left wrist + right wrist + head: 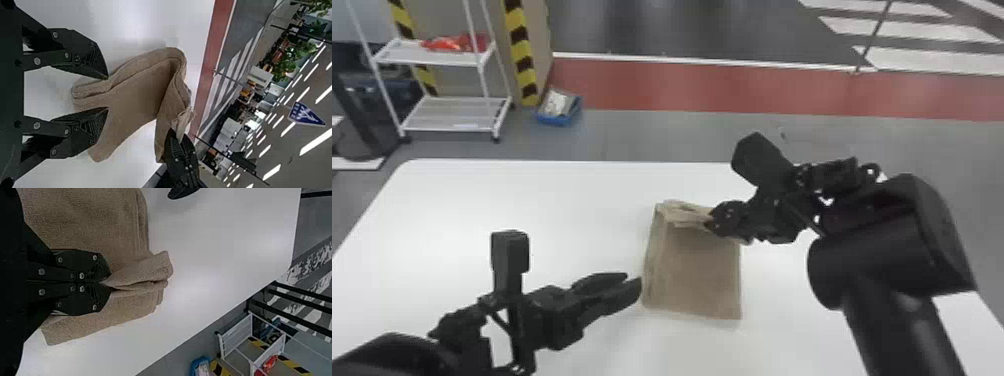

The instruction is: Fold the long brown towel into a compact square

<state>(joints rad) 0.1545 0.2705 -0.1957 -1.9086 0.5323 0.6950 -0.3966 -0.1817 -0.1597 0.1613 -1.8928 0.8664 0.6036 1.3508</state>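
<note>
while the right gripper [107, 282] pinches the towel [704, 280] by its far edge on the table [497, 200], the left gripper [633, 281] gapes empty just left of it, likely better placed for the near end.

Rough, matt cloth towel [704, 280]

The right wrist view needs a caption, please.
Right gripper pinches a fold of the towel on the white table.
</note>
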